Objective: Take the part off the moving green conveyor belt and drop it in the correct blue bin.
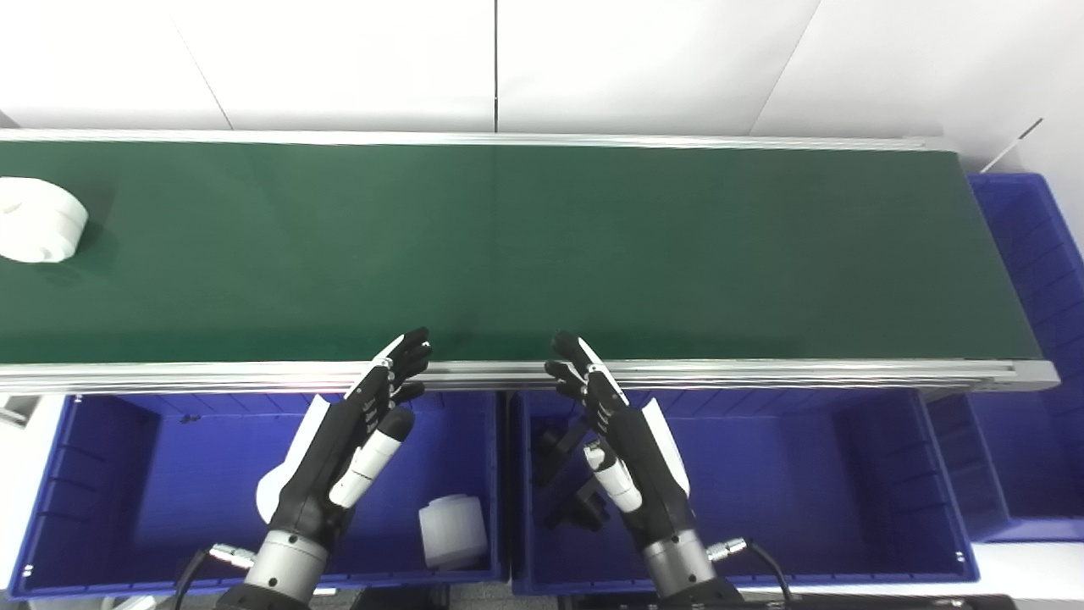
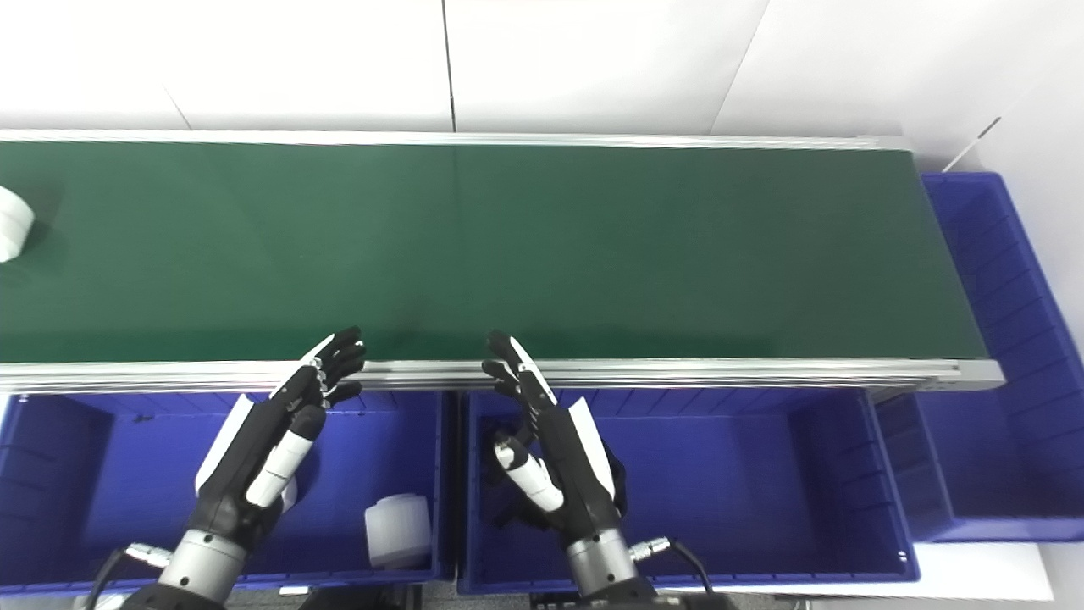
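A white cylindrical part [image 1: 38, 219] lies on the green conveyor belt [image 1: 525, 246] at its far left end. My left hand [image 1: 347, 440] hovers open over the left blue bin [image 1: 102, 474], fingertips reaching the belt's near rail. Over the middle blue bin [image 1: 804, 474] my right hand [image 1: 622, 445] is open too, its fingertips at the rail as well. Neither hand holds anything. Another white cylindrical part [image 1: 453, 529] rests in the left bin, and dark parts [image 1: 563, 487] lie in the middle bin, partly hidden by my right hand.
A third blue bin [image 1: 1037, 356] stands past the belt's right end. An aluminium rail [image 1: 762, 371] runs along the belt's near edge, above the bins. A white wall rises behind the belt.
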Robot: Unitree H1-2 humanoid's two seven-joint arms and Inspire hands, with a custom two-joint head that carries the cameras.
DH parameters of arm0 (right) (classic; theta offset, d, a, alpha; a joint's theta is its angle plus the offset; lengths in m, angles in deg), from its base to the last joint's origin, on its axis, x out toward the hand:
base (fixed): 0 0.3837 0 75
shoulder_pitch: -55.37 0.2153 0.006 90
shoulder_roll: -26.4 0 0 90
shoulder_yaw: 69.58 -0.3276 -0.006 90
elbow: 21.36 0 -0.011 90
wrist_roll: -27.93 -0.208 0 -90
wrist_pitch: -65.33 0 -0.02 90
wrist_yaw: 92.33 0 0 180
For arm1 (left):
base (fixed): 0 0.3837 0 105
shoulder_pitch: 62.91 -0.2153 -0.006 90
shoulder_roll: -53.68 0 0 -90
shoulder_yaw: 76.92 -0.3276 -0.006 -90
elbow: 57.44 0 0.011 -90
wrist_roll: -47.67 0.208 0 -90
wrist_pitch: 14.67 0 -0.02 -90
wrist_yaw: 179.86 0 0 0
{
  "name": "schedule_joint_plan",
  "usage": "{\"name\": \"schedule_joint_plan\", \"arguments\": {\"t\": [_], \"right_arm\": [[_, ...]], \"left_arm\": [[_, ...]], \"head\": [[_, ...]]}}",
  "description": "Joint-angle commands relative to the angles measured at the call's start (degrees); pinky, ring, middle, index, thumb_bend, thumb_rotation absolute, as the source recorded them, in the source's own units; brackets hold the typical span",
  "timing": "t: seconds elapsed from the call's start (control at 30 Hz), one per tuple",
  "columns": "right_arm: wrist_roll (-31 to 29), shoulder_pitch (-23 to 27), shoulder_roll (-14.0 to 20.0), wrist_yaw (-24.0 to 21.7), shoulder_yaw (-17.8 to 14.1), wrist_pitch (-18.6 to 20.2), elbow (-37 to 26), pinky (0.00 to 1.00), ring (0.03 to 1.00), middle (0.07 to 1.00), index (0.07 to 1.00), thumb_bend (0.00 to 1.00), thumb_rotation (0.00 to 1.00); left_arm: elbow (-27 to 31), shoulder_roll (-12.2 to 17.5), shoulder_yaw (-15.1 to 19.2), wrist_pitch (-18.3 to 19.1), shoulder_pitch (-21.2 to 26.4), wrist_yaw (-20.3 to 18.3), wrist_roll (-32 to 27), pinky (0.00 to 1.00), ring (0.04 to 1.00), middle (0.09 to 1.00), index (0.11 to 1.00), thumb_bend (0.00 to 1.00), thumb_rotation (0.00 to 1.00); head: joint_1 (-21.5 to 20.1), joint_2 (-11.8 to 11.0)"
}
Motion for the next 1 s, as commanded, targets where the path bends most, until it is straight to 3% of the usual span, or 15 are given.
{"name": "schedule_joint_plan", "arguments": {"t": [0.0, 0.97], "right_arm": [[-0.7, -0.8, 0.1, -0.8, -0.1, -0.6, -2.1, 0.9, 0.899, 0.943, 0.959, 0.87, 1.0], [-1.1, -0.9, 0.3, -0.8, -0.1, -0.5, -2.1, 0.91, 0.915, 0.958, 0.968, 0.87, 1.0]], "left_arm": [[0.9, -0.2, -0.3, -2.0, -0.3, 0.3, 0.4, 0.87, 0.918, 0.915, 0.911, 0.68, 0.92], [0.8, -0.3, -0.4, -1.7, -0.4, 0.3, 0.2, 0.87, 0.923, 0.917, 0.909, 0.7, 0.91]], "head": [[0.1, -0.1], [0.1, -0.9]]}}
